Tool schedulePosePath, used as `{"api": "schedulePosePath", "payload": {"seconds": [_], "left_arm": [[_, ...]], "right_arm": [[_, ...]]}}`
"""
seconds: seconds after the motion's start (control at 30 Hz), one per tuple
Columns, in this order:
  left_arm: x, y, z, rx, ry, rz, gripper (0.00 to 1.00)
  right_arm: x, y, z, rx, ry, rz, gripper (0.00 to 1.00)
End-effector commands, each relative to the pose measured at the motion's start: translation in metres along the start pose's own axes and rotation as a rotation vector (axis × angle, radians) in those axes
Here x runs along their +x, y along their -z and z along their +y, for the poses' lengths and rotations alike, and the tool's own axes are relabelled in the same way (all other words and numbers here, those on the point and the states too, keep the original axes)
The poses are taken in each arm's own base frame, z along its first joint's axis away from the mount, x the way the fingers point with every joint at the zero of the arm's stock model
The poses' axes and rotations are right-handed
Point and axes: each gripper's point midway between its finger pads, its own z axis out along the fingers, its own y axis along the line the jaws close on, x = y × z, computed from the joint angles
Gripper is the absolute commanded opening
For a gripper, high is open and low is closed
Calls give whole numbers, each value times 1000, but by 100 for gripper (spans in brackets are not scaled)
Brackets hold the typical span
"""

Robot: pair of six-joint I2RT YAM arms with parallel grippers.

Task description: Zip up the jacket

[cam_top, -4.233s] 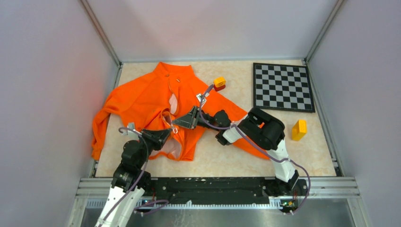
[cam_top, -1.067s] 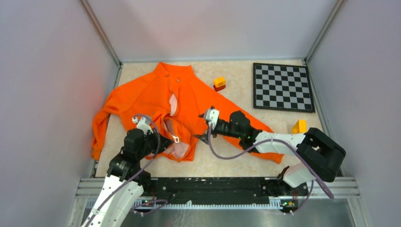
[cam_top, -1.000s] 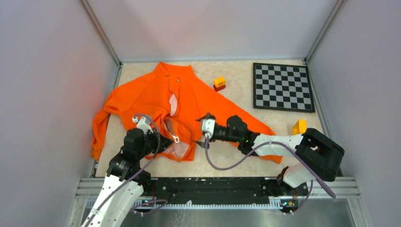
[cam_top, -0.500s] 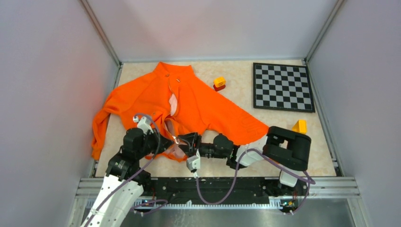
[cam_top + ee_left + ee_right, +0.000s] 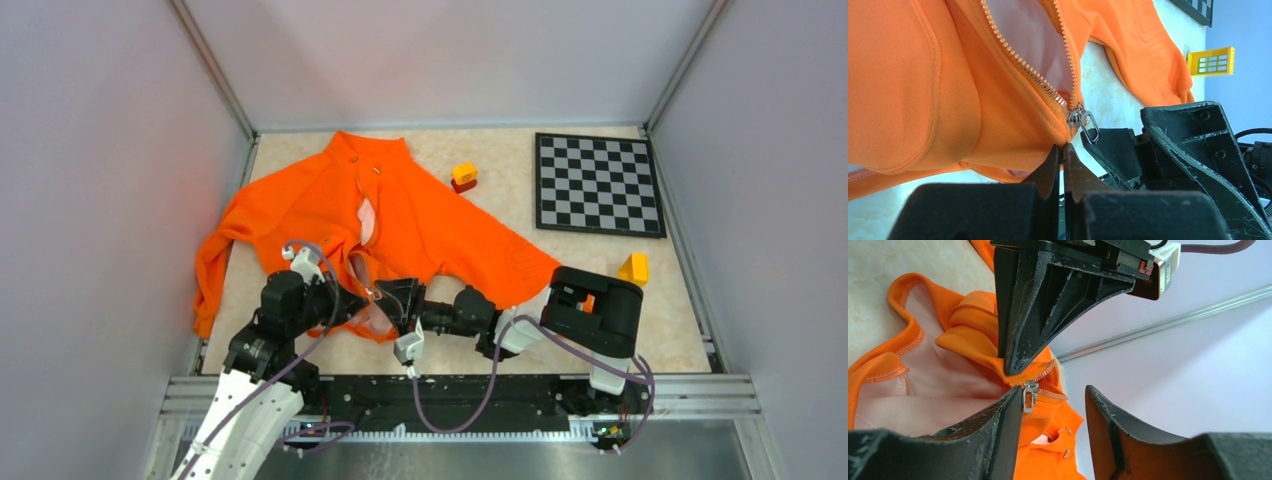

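Observation:
The orange jacket (image 5: 400,215) lies spread on the table, its front zipper mostly open and showing pale lining (image 5: 367,222). My left gripper (image 5: 352,303) is shut on the jacket's bottom hem just below the zipper; the pinch shows in the left wrist view (image 5: 1063,150). The silver zipper slider and pull (image 5: 1087,123) hang right above my fingertips. My right gripper (image 5: 392,298) is open, close against the left one. In the right wrist view (image 5: 1050,405) the zipper pull (image 5: 1028,392) lies against the inside of my left finger (image 5: 1005,427).
A checkerboard (image 5: 598,184) lies at the back right. A small orange and red block (image 5: 463,177) sits by the jacket's right sleeve. A yellow block (image 5: 633,267) sits at the right, behind my right arm's elbow (image 5: 595,312). Walls close in both sides.
My right arm drew back from the zipper, then returned to the bottom of the zipper, beside the left gripper. The left gripper has held the hem throughout.

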Motion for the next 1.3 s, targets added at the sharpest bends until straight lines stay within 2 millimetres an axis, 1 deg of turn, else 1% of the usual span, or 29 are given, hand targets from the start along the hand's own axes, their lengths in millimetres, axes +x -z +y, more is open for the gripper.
{"api": "schedulePosePath", "payload": {"seconds": [0.0, 0.3, 0.43, 0.53, 0.6, 0.63, 0.8, 0.83, 0.87, 0.93, 0.97, 1.03, 1.17, 1.27], "left_arm": [[-10, 7, -21, 76, -17, -17, 0], [-10, 8, -22, 79, -18, -19, 0], [-10, 8, -22, 78, -19, -19, 0], [-9, 8, -21, 76, -20, -18, 0], [-8, 8, -21, 76, -21, -13, 0], [-8, 8, -20, 75, -23, -12, 0], [-2, 6, -15, 53, -32, 15, 0], [0, 6, -13, 49, -35, 25, 0], [1, 6, -13, 50, -40, 35, 0], [5, 5, -13, 61, -59, 60, 0], [7, 4, -12, 58, -68, 70, 0], [11, 5, -7, 30, -68, 95, 0], [16, 6, -1, -4, -71, 128, 0], [19, 6, 0, -5, -68, 143, 0]], "right_arm": [[-8, -2, -5, 36, 2, -29, 46], [0, -7, 3, 30, -20, -9, 33], [1, -10, 1, 37, -34, -7, 25], [2, -13, 1, 36, -44, -3, 16], [3, -15, -1, 38, -50, 7, 4], [3, -15, -2, 39, -52, 10, 0], [9, -19, -6, 8, -78, 60, 0], [11, -20, -6, -10, -95, 81, 0], [16, -21, 0, -52, -121, 109, 0], [19, -25, 1, -112, -203, 138, 0], [19, -28, -1, -132, -260, 148, 0], [19, -31, -14, -131, -370, 156, 0], [20, -32, -38, -52, -480, 182, 0], [28, -41, -48, -35, -582, 232, 0]]}}
